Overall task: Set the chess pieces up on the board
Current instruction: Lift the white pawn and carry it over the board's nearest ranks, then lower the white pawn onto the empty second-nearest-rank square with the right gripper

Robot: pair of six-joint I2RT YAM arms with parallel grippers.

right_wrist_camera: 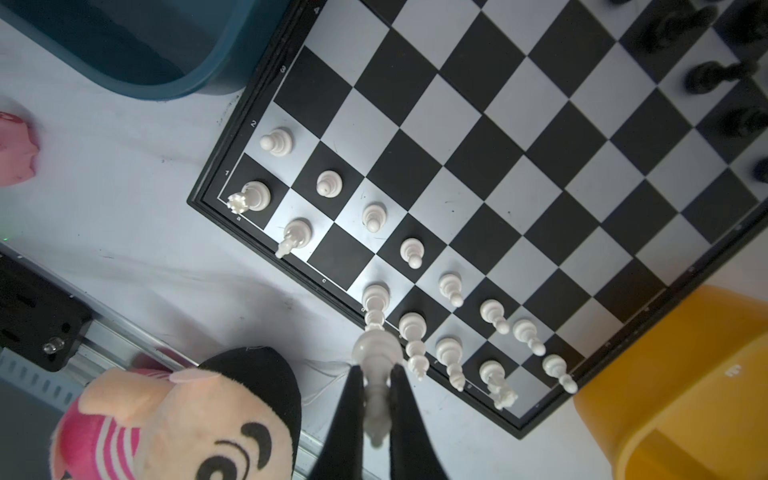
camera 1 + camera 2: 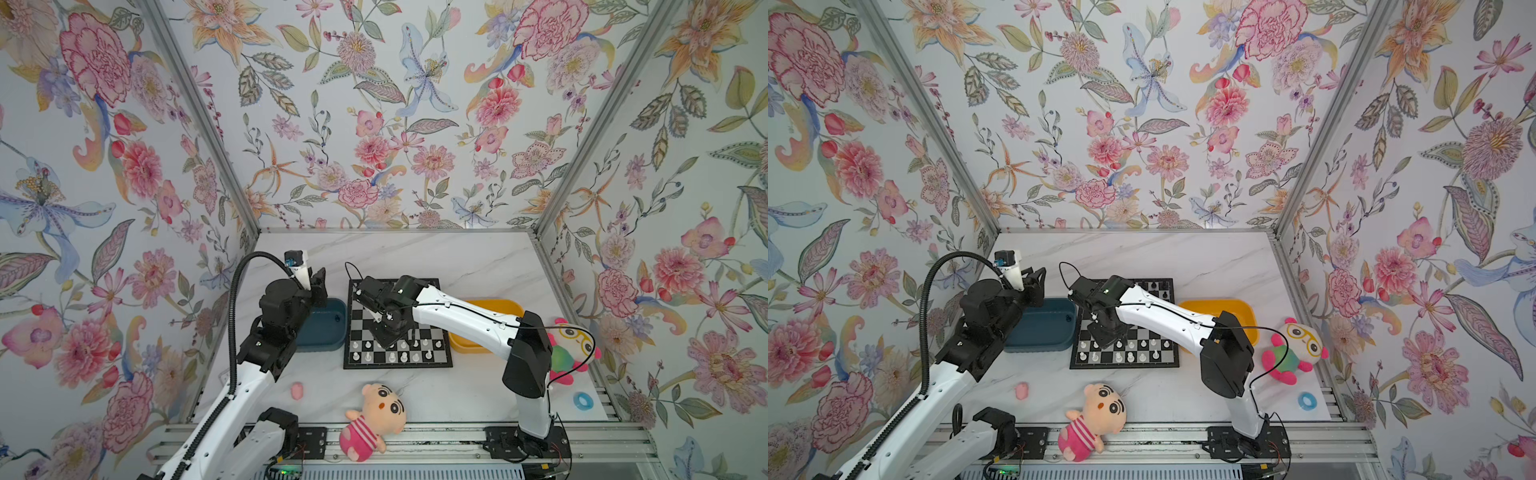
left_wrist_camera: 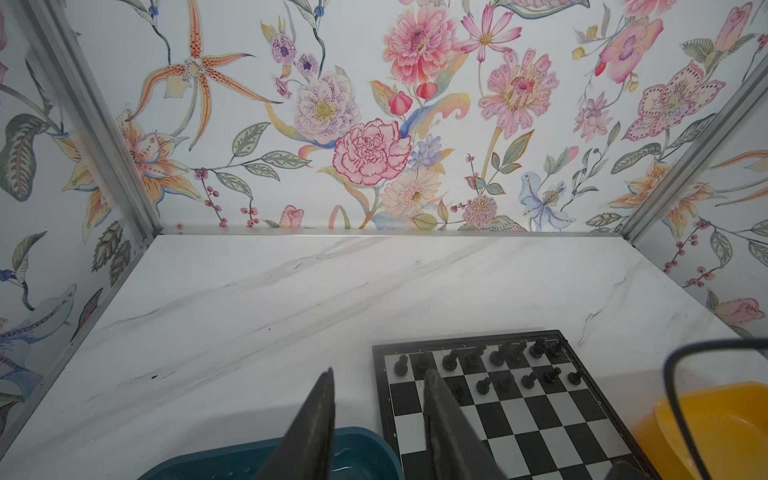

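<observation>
Top views: the board [image 2: 397,365] is lying mid-table, with a blue tray [image 2: 332,345] on its left and a yellow tray [image 2: 492,304] on its right. White pieces [image 2: 404,356] are standing on its two near rows and black pieces [image 2: 1154,286] at its far edge. The right gripper [image 2: 390,340] is pointing down over the near rows. The left gripper [image 2: 319,278] is hanging over the blue tray's far end.

Left wrist view: the left gripper [image 3: 380,374] is holding its jaws partly apart with nothing between them. Black pieces [image 3: 490,365] are occupying the far rows.

Right wrist view: the right gripper [image 1: 376,374] is clamping a white piece [image 1: 377,349] between its jaws at the board's near edge, just beside the taller white pieces.
</observation>
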